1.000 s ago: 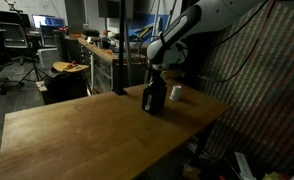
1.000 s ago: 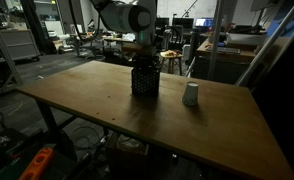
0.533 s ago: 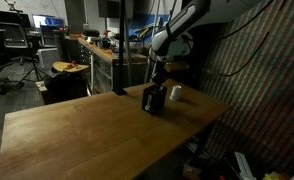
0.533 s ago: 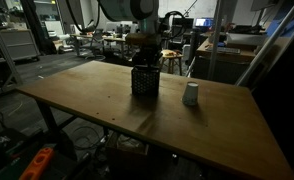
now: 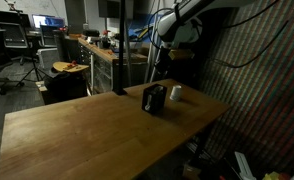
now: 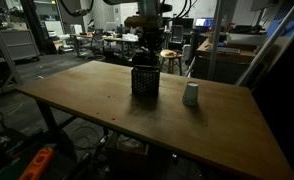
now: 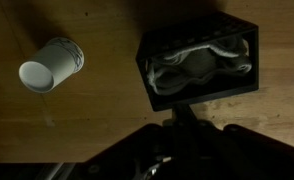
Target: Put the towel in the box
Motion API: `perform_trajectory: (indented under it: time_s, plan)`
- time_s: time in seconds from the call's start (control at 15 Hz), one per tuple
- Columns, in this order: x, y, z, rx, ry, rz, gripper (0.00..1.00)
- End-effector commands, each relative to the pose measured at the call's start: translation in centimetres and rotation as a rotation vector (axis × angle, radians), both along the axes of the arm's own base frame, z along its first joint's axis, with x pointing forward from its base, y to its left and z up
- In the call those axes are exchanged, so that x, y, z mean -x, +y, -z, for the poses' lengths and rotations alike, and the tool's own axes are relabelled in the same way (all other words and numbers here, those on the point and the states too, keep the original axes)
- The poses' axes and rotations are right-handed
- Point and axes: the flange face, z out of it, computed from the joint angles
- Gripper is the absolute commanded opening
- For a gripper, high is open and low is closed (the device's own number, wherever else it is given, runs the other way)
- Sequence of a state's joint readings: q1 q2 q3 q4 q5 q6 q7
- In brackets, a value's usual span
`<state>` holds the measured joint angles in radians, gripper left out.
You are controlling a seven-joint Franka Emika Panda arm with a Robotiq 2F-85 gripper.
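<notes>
A black box stands on the wooden table in both exterior views (image 5: 154, 99) (image 6: 144, 80). In the wrist view the box (image 7: 245, 88) is seen from above with a pale crumpled towel (image 7: 195, 68) lying inside it. My gripper hangs above the box, clear of it, in both exterior views (image 5: 155, 68) (image 6: 145, 50). In the wrist view its dark fingers (image 7: 177, 118) appear together as one stem, holding nothing.
A white paper cup stands on the table beside the box (image 5: 175, 93) (image 6: 191, 94) (image 7: 49, 66). The wooden table (image 5: 87, 135) has its edge close behind the box. Desks, chairs and shelving fill the background.
My gripper has risen straight up from the top of the box. The towel stays in the box. Box and cup have not moved.
</notes>
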<state>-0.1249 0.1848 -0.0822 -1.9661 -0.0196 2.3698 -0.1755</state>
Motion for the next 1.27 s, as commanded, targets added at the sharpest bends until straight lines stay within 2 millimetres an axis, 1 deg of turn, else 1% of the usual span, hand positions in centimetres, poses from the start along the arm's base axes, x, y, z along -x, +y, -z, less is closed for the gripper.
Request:
perform_trajectory:
  time_s: [0.0, 0.2, 0.27, 0.33, 0.4, 0.47, 0.53, 0.6, 1.2]
  plan:
    - [1.7, -0.3, -2.4, -0.011, -0.058, 0.028, 0.05]
    - [2.6, -0.4, -3.4, -0.029, -0.092, 0.044, 0.06]
    - [3.1, 0.0, -3.8, -0.046, -0.107, 0.052, 0.30]
    - [1.6, -0.4, -2.4, -0.022, -0.057, 0.033, 0.06]
    - [1.9, -0.3, -2.7, -0.030, -0.066, 0.038, 0.09]
    - [2.2, -0.3, -2.9, -0.032, -0.069, 0.039, 0.15]
    - [2.4, -0.2, -3.1, -0.033, -0.071, 0.040, 0.25]
    - [2.5, -0.2, -3.1, -0.033, -0.072, 0.040, 0.30]
    - [2.6, -0.2, -3.0, -0.032, -0.077, 0.040, 0.30]
